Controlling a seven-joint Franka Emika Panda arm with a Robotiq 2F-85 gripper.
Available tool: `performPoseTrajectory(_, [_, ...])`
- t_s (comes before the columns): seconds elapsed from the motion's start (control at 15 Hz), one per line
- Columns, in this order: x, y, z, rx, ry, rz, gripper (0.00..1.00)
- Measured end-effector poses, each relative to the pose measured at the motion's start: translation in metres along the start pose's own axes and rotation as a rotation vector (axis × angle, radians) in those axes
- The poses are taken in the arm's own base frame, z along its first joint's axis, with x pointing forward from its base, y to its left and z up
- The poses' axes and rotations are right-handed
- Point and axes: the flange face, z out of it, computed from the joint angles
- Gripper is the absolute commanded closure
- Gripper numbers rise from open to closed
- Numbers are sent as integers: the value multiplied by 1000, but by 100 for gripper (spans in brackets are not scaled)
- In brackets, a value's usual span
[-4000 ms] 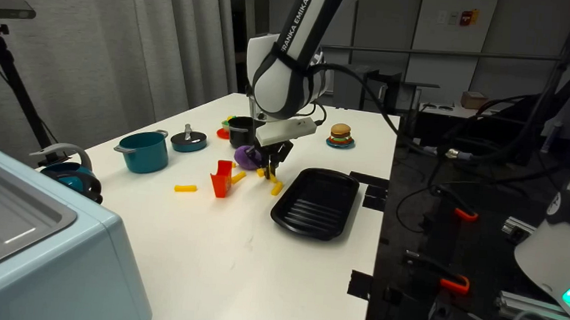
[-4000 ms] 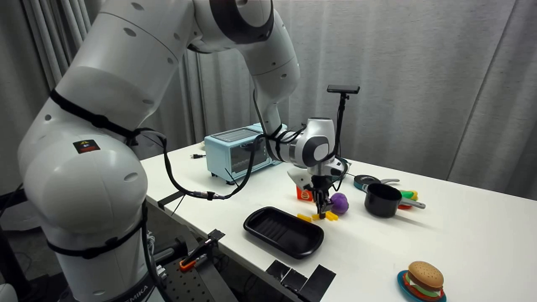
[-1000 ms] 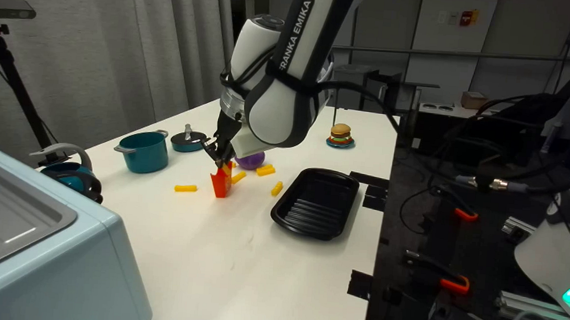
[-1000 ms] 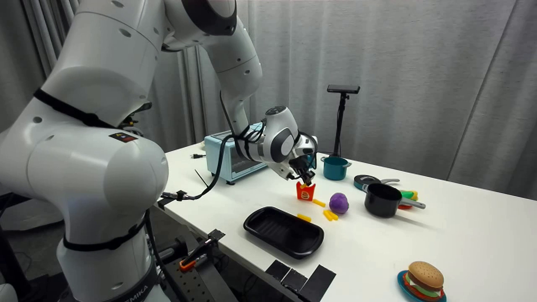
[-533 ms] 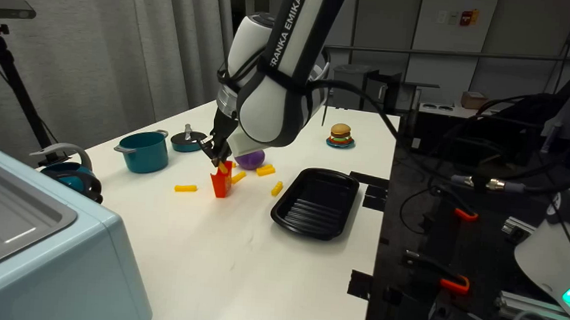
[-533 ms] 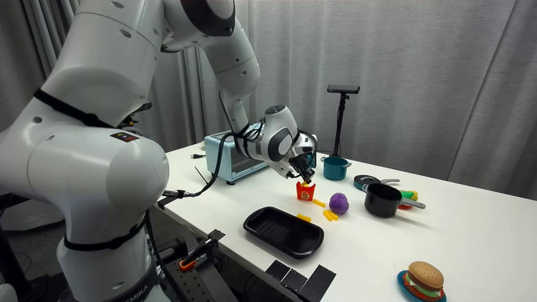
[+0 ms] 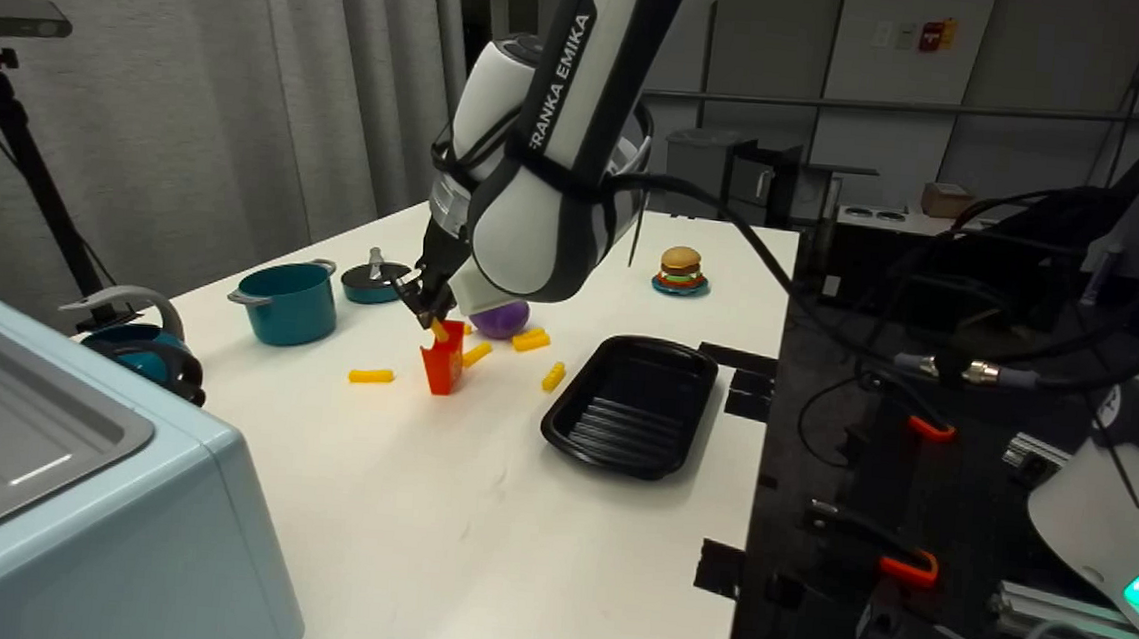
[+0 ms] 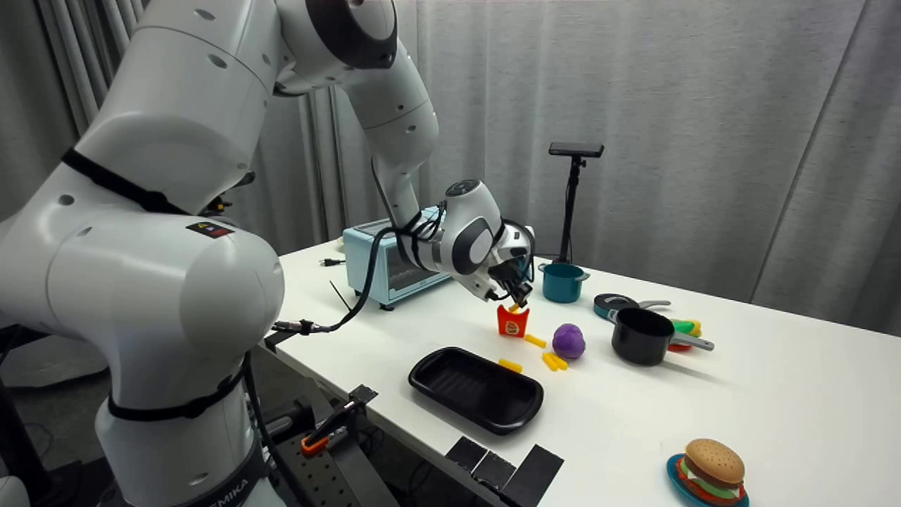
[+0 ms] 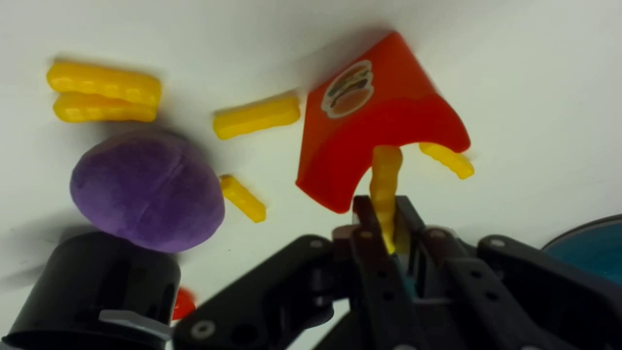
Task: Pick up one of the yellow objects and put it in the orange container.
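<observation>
The orange container (image 7: 442,366) is a small orange-red fry cup, upright on the table. It shows in both exterior views (image 8: 512,323) and in the wrist view (image 9: 350,121). My gripper (image 9: 383,201) is shut on a yellow stick (image 9: 386,177), tilted. The stick's free end is at the container's open top; how far inside cannot be told. In an exterior view the gripper (image 8: 519,298) is just above the container. Other yellow sticks lie on the table: one beside the container (image 8: 535,341), a pair (image 8: 555,361), one near the tray (image 8: 509,365), one apart (image 7: 370,376).
A purple toy vegetable (image 8: 569,341) and a dark pot (image 8: 642,336) stand beside the sticks. A black tray (image 8: 476,389) lies near the table edge. A teal pot (image 7: 286,303), a lidded teal pan (image 7: 377,280), a toy burger (image 7: 680,270) and a light-blue oven (image 7: 97,487) are around.
Since four seconds ago my gripper has risen from the sticks by the purple vegetable and moved over the container, holding one stick. In the last second it shifted only slightly.
</observation>
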Motion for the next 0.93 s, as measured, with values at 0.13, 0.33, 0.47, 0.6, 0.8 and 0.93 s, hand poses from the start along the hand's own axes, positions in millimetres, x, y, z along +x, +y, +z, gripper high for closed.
performPoseTrajectory(0.13, [-1, 2, 3, -4, 4, -1, 49])
performPoseTrajectory(0.33, [-2, 4, 7, -10, 5, -7, 25])
performPoseTrajectory(0.47, [-2, 4, 9, -12, 5, -8, 11])
performPoseTrajectory(0.6, [-2, 4, 11, -14, 5, -10, 0])
performPoseTrajectory(0.8, [-1, 4, 11, -13, 7, -10, 0])
performPoseTrajectory(0.93, [0, 4, 10, -12, 10, -9, 0])
